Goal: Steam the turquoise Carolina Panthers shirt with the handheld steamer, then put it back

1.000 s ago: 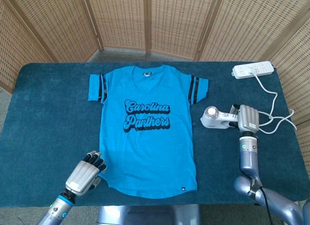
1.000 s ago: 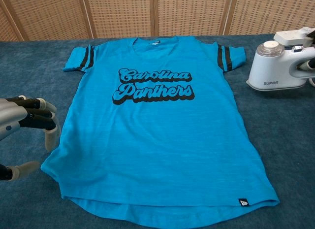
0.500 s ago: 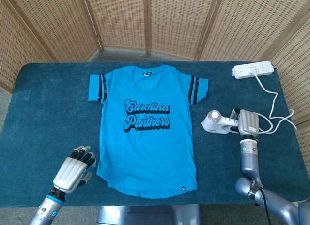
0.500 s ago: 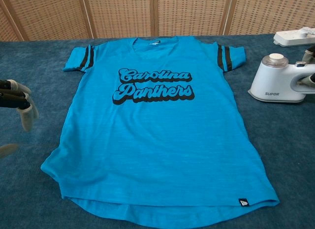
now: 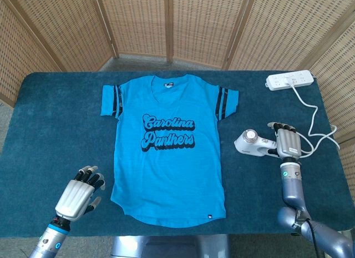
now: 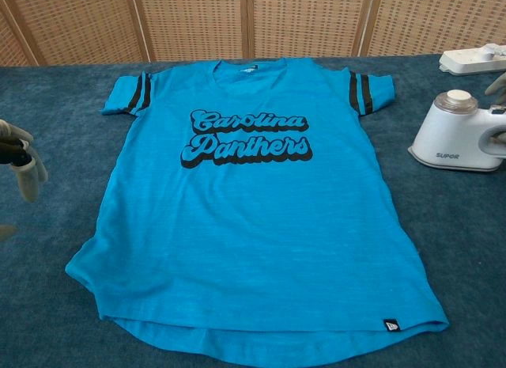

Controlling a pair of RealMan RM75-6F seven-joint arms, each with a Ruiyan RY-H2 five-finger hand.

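The turquoise Carolina Panthers shirt (image 5: 166, 152) lies flat in the middle of the dark blue table (image 5: 55, 119), print facing up; the chest view shows the shirt (image 6: 253, 225) in full. Right of it the white handheld steamer (image 5: 250, 141) stands on the table, seen close in the chest view as the steamer (image 6: 462, 134) at the right edge. My right hand (image 5: 287, 142) is at the steamer's handle with its fingers stretched out, not wrapped around it. My left hand (image 5: 77, 194) hovers open, left of the shirt's hem; only its fingertips (image 6: 24, 170) show in the chest view.
A white power strip (image 5: 289, 80) lies at the back right corner, and its cable (image 5: 316, 119) loops toward the steamer and my right hand. Wicker screens stand behind the table. The table's front edge runs just below the shirt's hem.
The right hand moved the steamer right and nearer, set it down and uncurled its fingers from the handle. The left hand drew back left, away from the shirt's hem.
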